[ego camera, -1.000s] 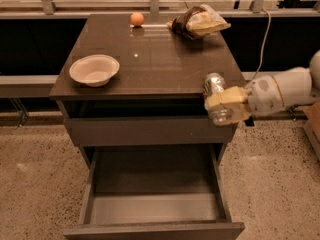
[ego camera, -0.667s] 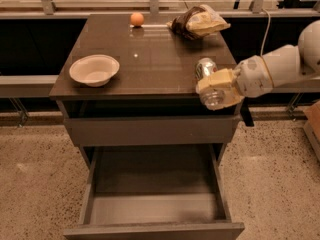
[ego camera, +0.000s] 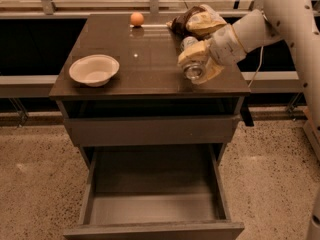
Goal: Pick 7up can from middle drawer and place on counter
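Observation:
My gripper [ego camera: 196, 63] is shut on the 7up can [ego camera: 190, 59], a silvery can held tilted over the right part of the dark glossy counter [ego camera: 145, 66], close above its surface. The arm reaches in from the upper right. The middle drawer [ego camera: 152, 201] stands pulled out below, its grey floor bare. The drawer front above it [ego camera: 150, 129] is shut.
A white bowl [ego camera: 94, 69] sits on the counter's left side. A small orange fruit [ego camera: 136, 18] lies at the back edge. A brown-and-tan snack bag [ego camera: 197, 21] lies at the back right, just behind the gripper. Speckled floor surrounds the cabinet.
The gripper has carried the can up and to the left, from beside the counter's right front edge to over the counter top.

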`<state>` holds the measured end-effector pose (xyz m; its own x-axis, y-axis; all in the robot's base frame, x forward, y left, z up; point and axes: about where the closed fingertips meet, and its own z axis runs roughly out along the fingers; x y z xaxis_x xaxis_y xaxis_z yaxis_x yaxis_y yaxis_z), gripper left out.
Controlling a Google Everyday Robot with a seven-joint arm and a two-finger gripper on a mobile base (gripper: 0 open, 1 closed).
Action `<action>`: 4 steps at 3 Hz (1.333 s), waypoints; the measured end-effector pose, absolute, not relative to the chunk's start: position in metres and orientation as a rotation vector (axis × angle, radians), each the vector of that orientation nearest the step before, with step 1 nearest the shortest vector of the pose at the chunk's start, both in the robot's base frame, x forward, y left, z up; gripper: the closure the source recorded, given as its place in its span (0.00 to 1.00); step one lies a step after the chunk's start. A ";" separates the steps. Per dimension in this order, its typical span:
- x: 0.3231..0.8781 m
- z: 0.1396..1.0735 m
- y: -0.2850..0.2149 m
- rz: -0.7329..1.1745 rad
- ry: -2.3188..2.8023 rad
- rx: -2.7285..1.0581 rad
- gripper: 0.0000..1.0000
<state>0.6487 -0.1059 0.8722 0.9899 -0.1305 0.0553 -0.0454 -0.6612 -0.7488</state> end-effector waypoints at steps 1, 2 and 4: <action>0.677 0.869 -0.086 -0.120 0.191 -2.348 1.00; 0.681 0.868 -0.079 -0.120 0.188 -2.344 0.82; 0.685 0.864 -0.072 -0.122 0.187 -2.336 0.35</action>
<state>0.6848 -0.0722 0.8642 0.9846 -0.1722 0.0314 -0.0977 -0.6898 -0.7174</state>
